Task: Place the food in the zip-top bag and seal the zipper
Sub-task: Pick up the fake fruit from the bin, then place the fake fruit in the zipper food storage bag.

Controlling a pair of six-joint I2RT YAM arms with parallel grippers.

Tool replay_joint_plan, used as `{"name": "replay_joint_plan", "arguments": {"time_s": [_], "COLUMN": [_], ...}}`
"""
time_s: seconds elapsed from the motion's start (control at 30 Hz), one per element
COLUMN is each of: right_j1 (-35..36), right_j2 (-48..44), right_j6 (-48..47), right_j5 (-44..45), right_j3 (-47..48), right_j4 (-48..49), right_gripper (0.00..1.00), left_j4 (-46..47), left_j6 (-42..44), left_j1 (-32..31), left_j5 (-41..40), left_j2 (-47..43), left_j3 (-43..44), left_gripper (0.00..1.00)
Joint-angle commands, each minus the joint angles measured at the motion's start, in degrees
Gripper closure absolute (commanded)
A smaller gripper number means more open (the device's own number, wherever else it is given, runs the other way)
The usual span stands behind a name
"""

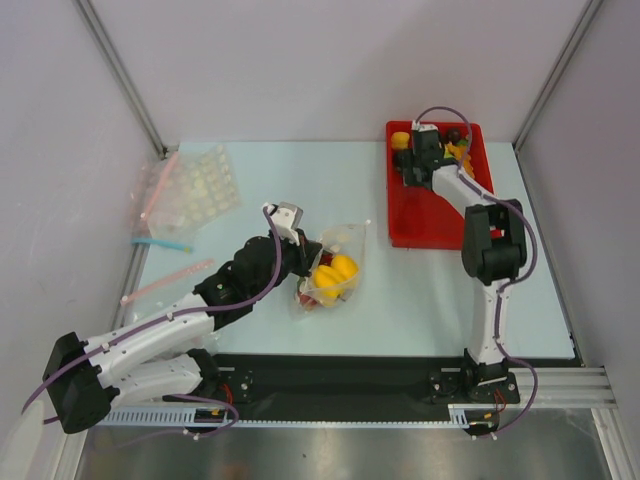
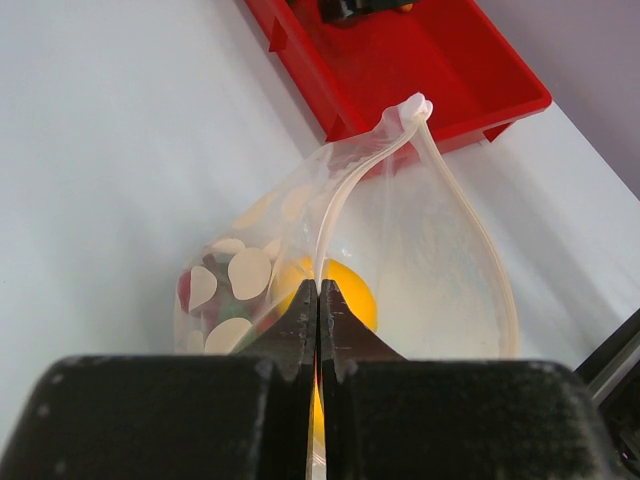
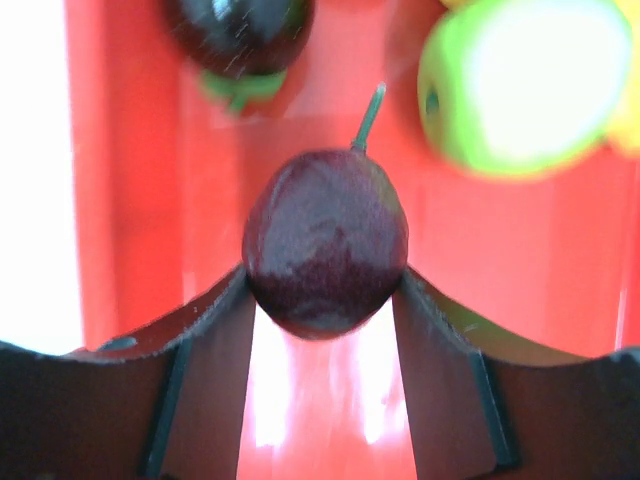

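The zip-top bag point(image 1: 340, 245) lies on the table left of centre, mouth open toward the red tray point(image 1: 430, 225). It holds food: yellow peppers point(image 1: 333, 275) and small red and green pieces. My left gripper point(image 1: 305, 262) is shut on the bag's rim; in the left wrist view the closed gripper point(image 2: 318, 295) pinches the whitish zipper point(image 2: 345, 185), with a yellow pepper point(image 2: 352, 290) behind. My right gripper point(image 1: 418, 150) is over the far end of the tray. In the right wrist view that gripper point(image 3: 323, 278) is shut on a dark purple fruit point(image 3: 325, 240) with a green stem.
In the tray lie a green piece point(image 3: 520, 85), another dark piece point(image 3: 240, 35) and yellow and orange ones point(image 1: 460, 150). At the far left are a white dimpled sheet point(image 1: 205, 185), clear bags with pink strips point(image 1: 150, 195), a blue strip point(image 1: 160, 243) and a pink strip point(image 1: 165, 280).
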Motion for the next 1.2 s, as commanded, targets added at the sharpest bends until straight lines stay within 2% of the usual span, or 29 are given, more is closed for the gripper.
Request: {"name": "replay_joint_plan", "arguments": {"time_s": [0.0,0.07,0.3,0.4,0.47,0.53,0.63,0.67,0.77,1.1,1.13,1.17], "right_j1": [1.3,2.0,6.8,11.6,18.0,25.1,31.6,35.4,39.7,41.9,42.0,42.0], "right_j2": [-13.5,-20.5,-41.7,-51.5,-55.6,-61.7,-68.6,-70.0,-73.3,-67.0,-66.6,-65.6], "right_j6": [5.2,9.0,19.7,21.0,19.8,17.4,12.4,10.7,6.8,4.5,4.5,4.5], "right_j5": [-2.2,-4.5,-13.4,-16.2,-16.2,-14.6,-11.2,-8.8,-6.7,-5.8,-5.5,-5.4], "right_j3": [-9.2,-17.2,-36.7,-41.2,-45.0,-48.4,-54.3,-55.9,-61.0,-58.5,-58.2,-57.9], "right_j4": [10.2,12.8,22.0,24.2,25.3,26.2,29.2,31.8,35.8,35.1,35.0,34.0], "right_gripper": [0.57,0.58,0.59,0.59,0.59,0.59,0.59,0.59,0.59,0.59,0.57,0.39], "left_j4": [0.4,0.7,0.5,0.4,0.4,0.4,0.4,0.4,0.3,0.4,0.4,0.4], "left_j6": [0.0,0.0,0.1,0.3,0.3,0.3,0.5,0.5,0.7,0.9,1.0,1.0], "left_j1": [-0.3,-0.3,-0.3,-0.3,-0.3,-0.3,-0.3,-0.3,-0.3,-0.3,-0.3,-0.3], "left_j5": [-1.1,-1.3,-1.9,-2.2,-2.1,-2.2,-2.4,-2.4,-2.7,-3.2,-3.2,-3.1], "left_j2": [-1.0,-0.8,0.3,0.1,-0.3,-0.4,-0.5,-0.5,-0.4,-1.2,-1.3,-1.2], "left_j3": [2.7,2.5,2.8,2.8,2.8,2.7,2.7,2.6,2.6,2.3,2.4,2.4], "left_gripper": [1.00,1.00,1.00,1.00,1.00,1.00,0.99,1.00,1.00,1.00,1.00,1.00]}}
